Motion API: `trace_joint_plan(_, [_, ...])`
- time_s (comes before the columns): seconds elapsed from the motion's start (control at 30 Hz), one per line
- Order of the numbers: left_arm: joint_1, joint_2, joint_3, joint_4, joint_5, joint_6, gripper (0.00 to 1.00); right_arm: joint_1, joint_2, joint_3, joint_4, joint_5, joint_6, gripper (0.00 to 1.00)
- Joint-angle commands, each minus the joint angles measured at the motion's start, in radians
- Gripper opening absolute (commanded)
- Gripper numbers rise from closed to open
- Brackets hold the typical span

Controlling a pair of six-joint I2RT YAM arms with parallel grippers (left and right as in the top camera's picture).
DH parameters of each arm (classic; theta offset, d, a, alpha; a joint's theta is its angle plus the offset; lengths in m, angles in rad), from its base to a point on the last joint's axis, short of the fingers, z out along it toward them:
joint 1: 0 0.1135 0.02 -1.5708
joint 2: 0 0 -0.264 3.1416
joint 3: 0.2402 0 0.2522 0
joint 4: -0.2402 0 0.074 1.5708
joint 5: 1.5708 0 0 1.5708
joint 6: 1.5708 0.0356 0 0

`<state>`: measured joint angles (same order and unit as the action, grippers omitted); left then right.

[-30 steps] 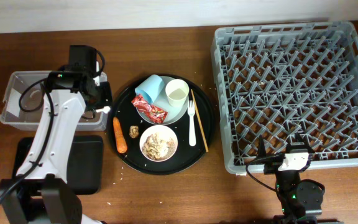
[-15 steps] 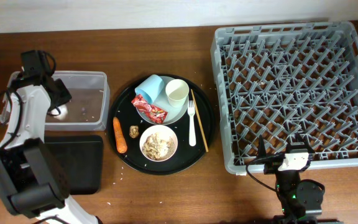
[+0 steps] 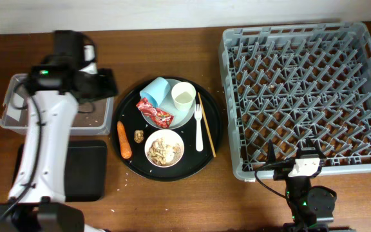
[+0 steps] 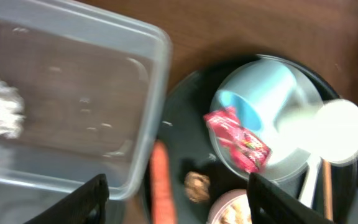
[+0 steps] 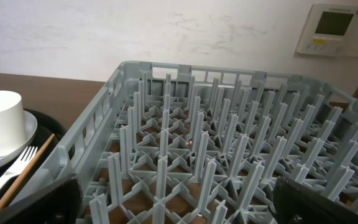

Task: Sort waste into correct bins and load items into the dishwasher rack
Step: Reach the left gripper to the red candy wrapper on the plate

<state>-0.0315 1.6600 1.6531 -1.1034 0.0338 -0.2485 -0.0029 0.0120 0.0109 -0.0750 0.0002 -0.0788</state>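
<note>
My left gripper hangs open and empty over the right edge of the clear tub. A white tissue lies in the tub. The red wrapper lies on the plate with the blue cup and cream cup. The bowl holds chunky beige scraps. The fork and chopstick lie beside them. My right gripper stands open at the front edge of the rack.
The round black tray carries the dishes and scraps at mid-table. A flat black tray lies in front of the tub, partly under my left arm. The rack fills the right side of the table. Crumbs dot the wood near the front.
My left arm swung to the tub's left end and back to its right edge beside the round tray. Its jaws have opened. The right arm has not moved.
</note>
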Motion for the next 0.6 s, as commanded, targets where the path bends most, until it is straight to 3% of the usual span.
trace_joint_plan(0.0, [-0.134, 0.012, -0.055, 0.022, -0.028, -0.124, 0.68, 0.003, -0.006, -0.005, -0.005, 0.009, 0.008, 0.99])
trace_joint_plan(0.13, [-0.243, 0.012, -0.187, 0.127, -0.106, -0.333, 0.62, 0.003, -0.006, -0.005, -0.005, 0.009, 0.008, 0.99])
trace_joint_plan(0.3, [-0.319, 0.014, -0.406, 0.426, -0.11, -0.386, 0.44, 0.003, -0.006, -0.005, -0.005, 0.009, 0.008, 0.99])
trace_joint_plan(0.57, [-0.319, 0.014, -0.563, 0.601, -0.129, -0.412, 0.45, 0.003, -0.006, -0.005, -0.005, 0.009, 0.008, 0.99])
